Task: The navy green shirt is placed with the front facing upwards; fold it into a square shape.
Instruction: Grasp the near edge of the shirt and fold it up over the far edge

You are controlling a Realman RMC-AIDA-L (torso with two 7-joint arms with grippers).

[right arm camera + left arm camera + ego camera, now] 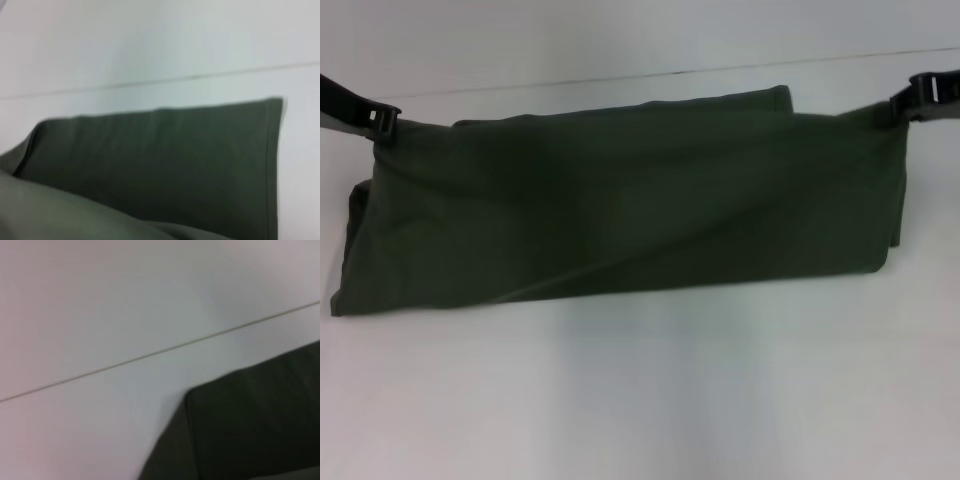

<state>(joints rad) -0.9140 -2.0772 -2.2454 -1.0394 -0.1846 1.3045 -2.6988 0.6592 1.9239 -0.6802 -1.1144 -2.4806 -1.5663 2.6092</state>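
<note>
The navy green shirt (620,210) is a plain dark olive band stretched across the head view, with no print showing. My left gripper (365,122) holds its upper left corner and my right gripper (910,100) holds its upper right corner, both shut on the cloth. The held layer is taut between them and drapes over a lower layer, which shows along the far edge and at the left end. A corner of the shirt (250,425) appears in the left wrist view. In the right wrist view the shirt (175,155) lies flat, with a lifted fold close by.
The shirt rests on a white table (640,400). A thin seam line (620,78) crosses the table behind the shirt. The same seam line (150,355) shows in the left wrist view.
</note>
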